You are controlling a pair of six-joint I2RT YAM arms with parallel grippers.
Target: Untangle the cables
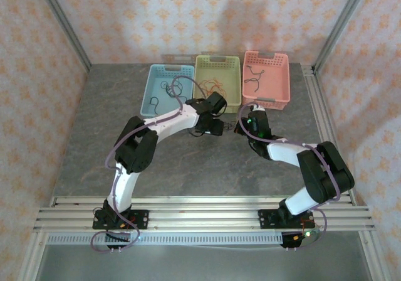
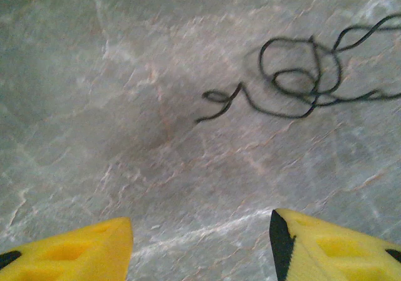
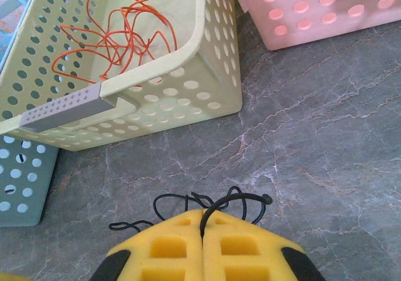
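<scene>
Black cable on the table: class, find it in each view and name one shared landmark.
Top external: black cable, small, between the left end effector and the right end effector.
Left wrist: upper right, looped on the table.
Right wrist: bottom centre, pinched in the right end effector.
Shared landmark: grey marble table.

Overhead view high; wrist views close, both facing table (image 2: 125, 74)

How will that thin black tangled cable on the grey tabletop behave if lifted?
Probably floppy: the thin black tangled cable lies in loose, flat loops. Likely very light, being so thin. Its crossed loops may snag and lift together.
</scene>
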